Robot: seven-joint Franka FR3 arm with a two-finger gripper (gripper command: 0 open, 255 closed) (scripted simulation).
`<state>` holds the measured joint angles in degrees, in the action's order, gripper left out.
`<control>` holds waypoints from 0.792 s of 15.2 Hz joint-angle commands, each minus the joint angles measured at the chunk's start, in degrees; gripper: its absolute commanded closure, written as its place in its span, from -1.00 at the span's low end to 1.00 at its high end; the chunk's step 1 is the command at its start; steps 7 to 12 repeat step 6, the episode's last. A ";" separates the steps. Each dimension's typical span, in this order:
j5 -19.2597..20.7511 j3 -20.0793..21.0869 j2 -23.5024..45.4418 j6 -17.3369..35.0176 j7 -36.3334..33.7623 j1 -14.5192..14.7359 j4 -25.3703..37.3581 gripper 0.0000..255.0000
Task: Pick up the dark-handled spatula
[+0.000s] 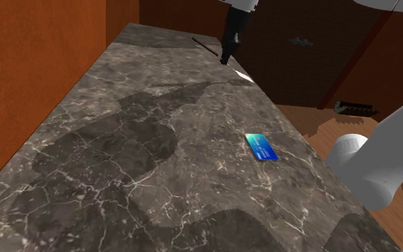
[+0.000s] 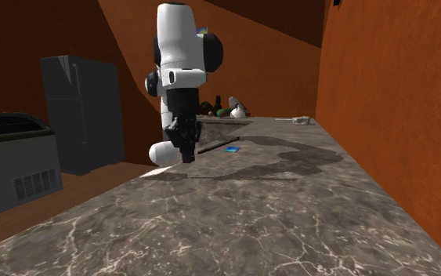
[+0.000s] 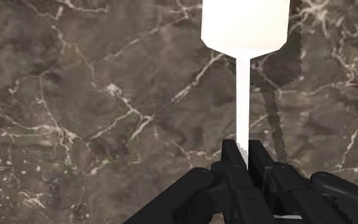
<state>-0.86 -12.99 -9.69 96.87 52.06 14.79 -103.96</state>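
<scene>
While scanning round the spot, find few neighbours: blue card point(image 1: 261, 147) flat on the dark veined counter point(image 1: 121, 165), well apart from the gripper point(image 1: 226, 60) and nearer the stand. Orange wall point(image 1: 28, 86) tight along one counter edge; dark grey fridge point(image 2: 81, 110) off beyond the opposite edge; dark bottles point(image 2: 217, 106) far back. Spatula point(image 3: 245, 25): broad white blade, thin white stem, slim dark handle jutting out past the gripper. Clamped by the stem between closed black fingers point(image 3: 233, 167), at the counter's far end in the shoulder view. Stem's shadow on the marble just beside it.
</scene>
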 commanded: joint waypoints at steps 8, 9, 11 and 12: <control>-0.18 0.02 0.87 -3.99 -0.12 0.07 4.81 1.00; -0.18 0.02 0.87 -3.99 -0.12 0.07 4.81 1.00; -0.18 0.02 0.87 -3.99 -0.12 0.07 4.81 1.00; -0.18 0.02 0.87 -3.99 -0.12 0.07 4.81 1.00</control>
